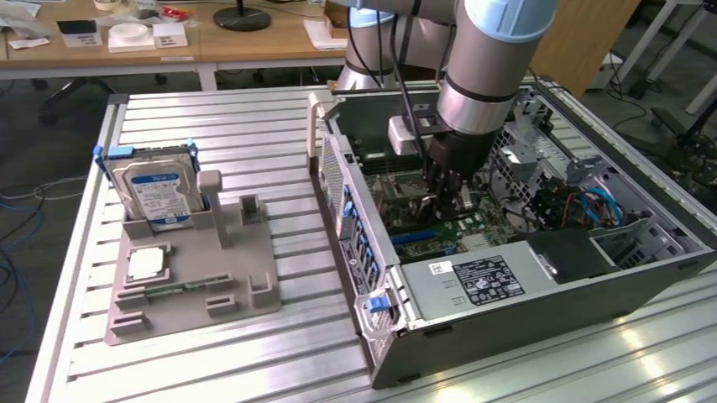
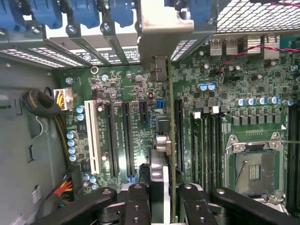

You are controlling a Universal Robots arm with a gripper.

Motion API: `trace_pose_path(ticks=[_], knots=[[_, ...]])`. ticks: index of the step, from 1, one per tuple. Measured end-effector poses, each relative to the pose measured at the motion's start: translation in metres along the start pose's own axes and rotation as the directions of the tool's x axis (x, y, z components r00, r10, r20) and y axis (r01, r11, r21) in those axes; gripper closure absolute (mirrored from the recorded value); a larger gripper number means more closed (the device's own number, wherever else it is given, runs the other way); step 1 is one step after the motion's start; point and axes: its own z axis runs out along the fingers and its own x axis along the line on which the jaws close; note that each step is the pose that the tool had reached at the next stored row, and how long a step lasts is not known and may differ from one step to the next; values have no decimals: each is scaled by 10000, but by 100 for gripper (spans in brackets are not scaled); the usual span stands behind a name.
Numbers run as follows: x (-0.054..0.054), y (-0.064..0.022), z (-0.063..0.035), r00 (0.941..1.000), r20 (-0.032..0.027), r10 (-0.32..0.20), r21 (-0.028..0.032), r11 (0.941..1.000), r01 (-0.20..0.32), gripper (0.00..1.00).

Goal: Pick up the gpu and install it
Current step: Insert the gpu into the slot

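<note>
Your gripper [image 2: 164, 194] is clamped on the gpu [image 2: 171, 131], one dark finger on each face of the card, and the arm has it down inside the open case [image 1: 505, 311], right over the motherboard [image 2: 117, 84]. The step in hand looks like seating the card, so line up two things at once: the card's lower edge over the long black slot [image 2: 180, 136] just beside it, and the silver bracket [image 2: 164, 28] against the opening in the rear wall [image 2: 56, 51]. From the wrist view you cannot tell whether the edge is already in the slot or only near it. Judge alignment by how parallel the green edge runs to the neighbouring slots [image 2: 119, 136]. Push straight toward the board, without rocking — a tilted card is likely to bind at the bracket end or load one end of the connector. The card stands on edge, square to the motherboard. Its long axis runs from your fingers to the rear wall, parallel to the slots, with the bracket end pointing at that wall and the CPU socket [image 2: 255, 171] off to one side.
</note>
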Motion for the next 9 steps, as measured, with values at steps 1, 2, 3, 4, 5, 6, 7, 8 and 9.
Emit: trace_pose_path(ticks=[1, 2, 3, 4, 5, 6, 7, 8, 9], knots=[[1, 4, 2, 10000, -2, 0, -1, 10000, 0, 72], [1, 7, 5, 10000, -1, -1, -1, 10000, 1, 72], [2, 7, 15, 10000, 0, -4, -3, 10000, 4, 72], [8, 7, 23, 10000, -2, -3, -5, 10000, 3, 72], [13, 8, 33, 10000, -1, -2, -5, 10000, 2, 72], [15, 9, 41, 10000, -1, -1, -6, 10000, 1, 72], [15, 9, 46, 10000, -1, 0, -11, 10000, 0, 72], [16, 9, 50, 10000, -2, -1, -22, 10000, 1, 72], [16, 8, 52, 10000, -5, -2, -48, 10000, 2, 72]])
